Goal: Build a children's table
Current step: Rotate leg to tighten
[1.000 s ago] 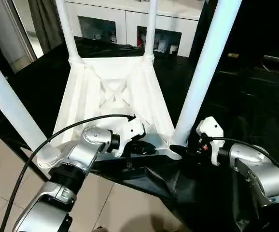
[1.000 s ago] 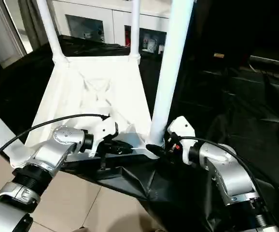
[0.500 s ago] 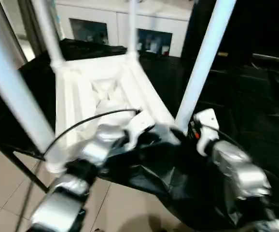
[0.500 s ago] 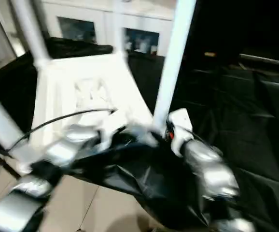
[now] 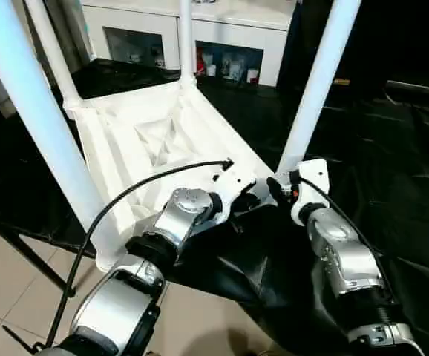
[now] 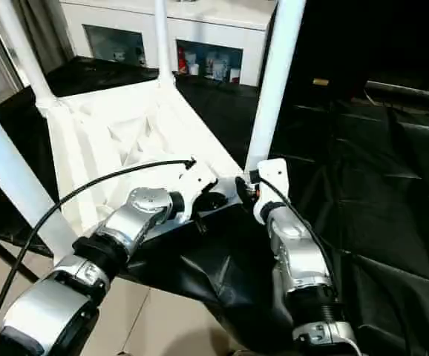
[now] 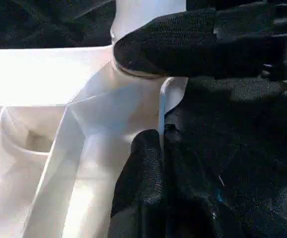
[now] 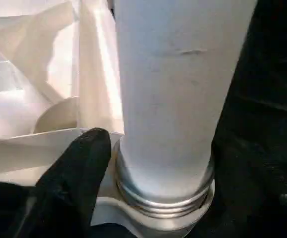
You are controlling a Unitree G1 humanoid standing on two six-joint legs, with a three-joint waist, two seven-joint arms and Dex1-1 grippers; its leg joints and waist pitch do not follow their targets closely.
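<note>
Centre frame, all four legs stand in the upturned tabletop point(image 5: 136, 141); left gripper point(image 5: 240, 211) pinches its rim; right gripper point(image 5: 277, 189) at near-right leg point(image 5: 315, 85), grip unclear; flipping remains, I'd judge.

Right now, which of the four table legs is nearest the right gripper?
The near-right leg, rising from the corner socket directly at the right gripper; the other three stand at the remaining corners.
</note>
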